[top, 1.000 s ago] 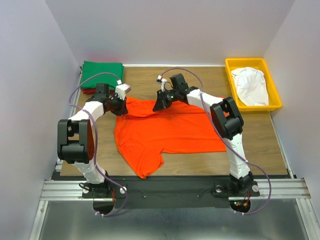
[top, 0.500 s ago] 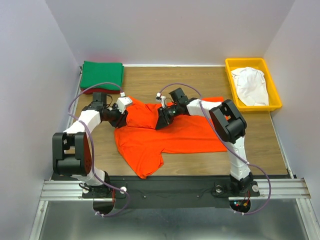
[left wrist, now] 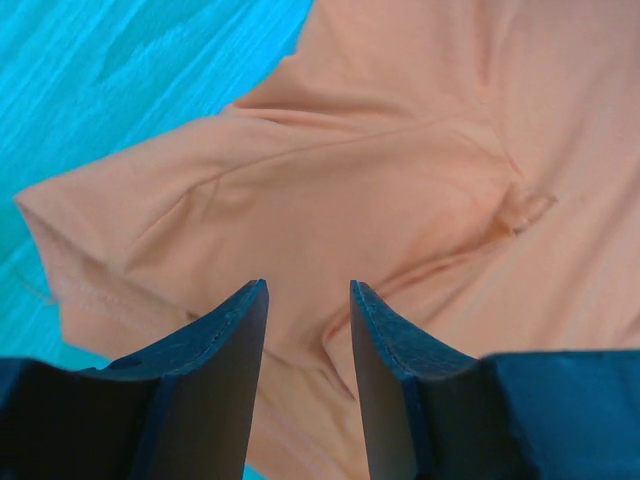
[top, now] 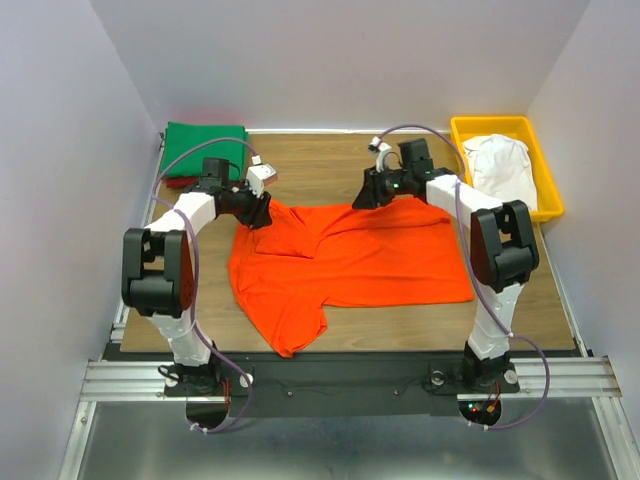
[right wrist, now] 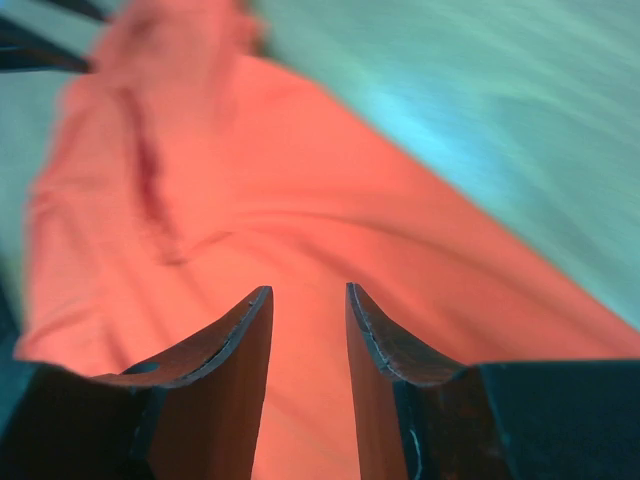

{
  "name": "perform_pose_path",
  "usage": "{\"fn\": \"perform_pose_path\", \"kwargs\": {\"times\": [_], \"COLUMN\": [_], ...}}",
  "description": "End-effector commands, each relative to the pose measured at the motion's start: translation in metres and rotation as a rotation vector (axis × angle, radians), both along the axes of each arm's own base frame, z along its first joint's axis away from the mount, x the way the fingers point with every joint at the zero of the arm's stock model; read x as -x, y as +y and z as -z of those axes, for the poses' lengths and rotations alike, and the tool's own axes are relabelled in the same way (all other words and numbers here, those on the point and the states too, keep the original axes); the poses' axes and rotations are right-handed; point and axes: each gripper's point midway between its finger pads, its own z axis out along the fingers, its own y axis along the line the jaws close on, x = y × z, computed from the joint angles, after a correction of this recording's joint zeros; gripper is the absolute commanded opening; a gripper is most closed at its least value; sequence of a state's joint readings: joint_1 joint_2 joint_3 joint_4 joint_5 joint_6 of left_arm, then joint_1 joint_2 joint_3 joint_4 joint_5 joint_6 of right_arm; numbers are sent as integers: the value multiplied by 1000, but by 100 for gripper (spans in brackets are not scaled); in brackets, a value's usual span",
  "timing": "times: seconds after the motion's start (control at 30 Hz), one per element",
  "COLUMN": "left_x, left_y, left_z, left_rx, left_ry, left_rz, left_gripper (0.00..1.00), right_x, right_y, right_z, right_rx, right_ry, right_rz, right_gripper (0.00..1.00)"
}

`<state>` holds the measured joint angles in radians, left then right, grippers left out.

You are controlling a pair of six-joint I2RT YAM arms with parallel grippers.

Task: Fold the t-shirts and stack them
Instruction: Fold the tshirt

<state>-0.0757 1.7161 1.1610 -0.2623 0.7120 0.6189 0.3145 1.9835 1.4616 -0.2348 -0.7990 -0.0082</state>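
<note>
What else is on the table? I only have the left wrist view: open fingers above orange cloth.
Observer: A folded green t-shirt lies in the far left corner, on top of a dark red t-shirt.
Operator: Any shirts not yet folded?
Observer: A white t-shirt sits crumpled in the yellow tray at far right.
Operator: And the right gripper?
Observer: The right gripper is open and empty at the far edge of the orange t-shirt.

You'll find a yellow tray (top: 488,124) well off to the right of the right pincer (top: 362,197), on the wooden table (top: 420,325) under both.
</note>
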Motion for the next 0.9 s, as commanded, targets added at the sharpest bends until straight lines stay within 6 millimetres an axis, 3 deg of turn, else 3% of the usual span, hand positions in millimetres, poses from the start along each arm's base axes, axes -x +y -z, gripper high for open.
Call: {"fn": "perform_pose_path", "kwargs": {"times": [0.0, 0.1, 0.2, 0.47, 0.57, 0.73, 0.83, 0.87], "left_x": [-24, -23, -8, 74, 90, 101, 91, 77], "left_y": [-7, -9, -5, 13, 18, 20, 15, 12], "left_z": [-1, 11, 20, 48, 45, 19, -4, -14], "left_rx": [23, -15, -66, -168, -193, -210, -182, -171], "left_ry": [20, 56, 95, 288, 302, 242, 169, 119], "left_rz": [-66, -58, -8, 120, 146, 205, 196, 178], "left_gripper": [48, 43, 38, 31, 30, 29, 33, 37], "right_x": [-33, -46, -54, -53, -48, -35, -25, -21], "right_y": [-32, -54, -78, -118, -124, -131, -137, -139], "right_z": [11, 24, 37, 60, 63, 59, 59, 62], "right_rx": [156, 242, 336, 460, 482, 503, 524, 535], "right_ry": [-93, -101, -110, -77, -61, -41, -21, -8], "right_rz": [125, 199, 250, 289, 277, 238, 221, 210], "right_gripper": [40, 38, 38, 37, 37, 37, 37, 37]}}
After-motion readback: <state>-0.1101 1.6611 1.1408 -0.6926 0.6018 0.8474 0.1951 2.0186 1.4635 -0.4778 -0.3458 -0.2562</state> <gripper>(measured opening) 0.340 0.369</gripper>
